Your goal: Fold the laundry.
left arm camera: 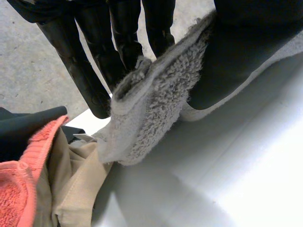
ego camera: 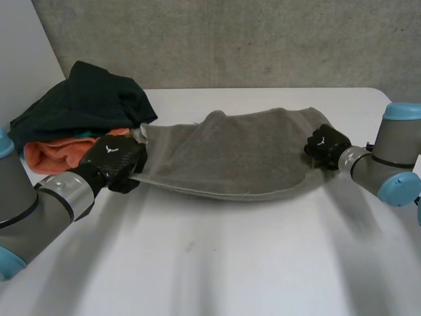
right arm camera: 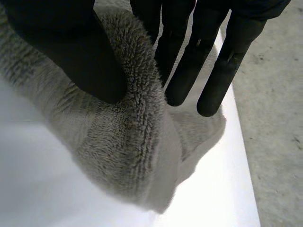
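Note:
A grey towel (ego camera: 230,155) hangs stretched between my two hands just above the white table (ego camera: 217,263). My left hand (ego camera: 113,160) pinches its left end, with the fingers (left arm camera: 94,61) on one side of the towel's edge (left arm camera: 151,104) and the thumb (left arm camera: 236,52) on the other. My right hand (ego camera: 325,146) grips the right end; in the right wrist view the thumb (right arm camera: 71,52) presses the towel's fluffy corner (right arm camera: 128,146) against the fingers (right arm camera: 189,52).
A laundry pile sits at the table's back left: a black garment (ego camera: 85,99) on top of an orange towel (ego camera: 56,153). In the left wrist view the orange towel (left arm camera: 19,184) and a beige cloth (left arm camera: 75,179) lie beside my left hand.

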`<control>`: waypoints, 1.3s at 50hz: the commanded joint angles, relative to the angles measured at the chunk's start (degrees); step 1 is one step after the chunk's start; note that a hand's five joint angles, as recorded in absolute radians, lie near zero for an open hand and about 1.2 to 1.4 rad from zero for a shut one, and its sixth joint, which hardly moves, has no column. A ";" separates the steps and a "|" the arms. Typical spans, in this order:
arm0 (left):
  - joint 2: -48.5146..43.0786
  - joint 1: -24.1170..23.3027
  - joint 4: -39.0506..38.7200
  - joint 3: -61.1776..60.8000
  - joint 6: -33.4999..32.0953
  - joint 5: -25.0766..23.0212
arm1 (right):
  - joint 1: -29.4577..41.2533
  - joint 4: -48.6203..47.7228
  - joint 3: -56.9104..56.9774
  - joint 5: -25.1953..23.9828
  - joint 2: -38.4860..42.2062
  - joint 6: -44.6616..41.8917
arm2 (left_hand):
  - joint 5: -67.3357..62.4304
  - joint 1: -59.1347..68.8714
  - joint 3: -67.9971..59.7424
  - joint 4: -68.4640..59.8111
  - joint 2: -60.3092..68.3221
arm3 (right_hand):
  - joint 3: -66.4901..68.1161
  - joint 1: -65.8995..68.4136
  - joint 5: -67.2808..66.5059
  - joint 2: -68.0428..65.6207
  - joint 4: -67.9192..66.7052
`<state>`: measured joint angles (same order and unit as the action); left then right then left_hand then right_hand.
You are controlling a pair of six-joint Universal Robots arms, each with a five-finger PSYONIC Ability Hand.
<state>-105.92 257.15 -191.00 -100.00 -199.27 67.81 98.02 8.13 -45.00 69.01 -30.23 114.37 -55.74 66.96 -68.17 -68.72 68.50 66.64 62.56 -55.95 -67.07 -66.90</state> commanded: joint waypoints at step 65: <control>-30.06 -9.92 17.16 41.83 -18.27 13.13 | -5.90 -8.39 -24.24 19.77 -22.49 27.39 | 55.74 -56.96 58.17 58.72 -58.50 | -56.64 -52.56 55.95 57.07 56.90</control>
<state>-140.59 247.32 -172.92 -54.64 -218.45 79.58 92.63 -1.21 -65.97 89.34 -46.20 137.33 -4.01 10.70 -13.87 -13.44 13.57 13.28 12.95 -3.52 -12.53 -13.50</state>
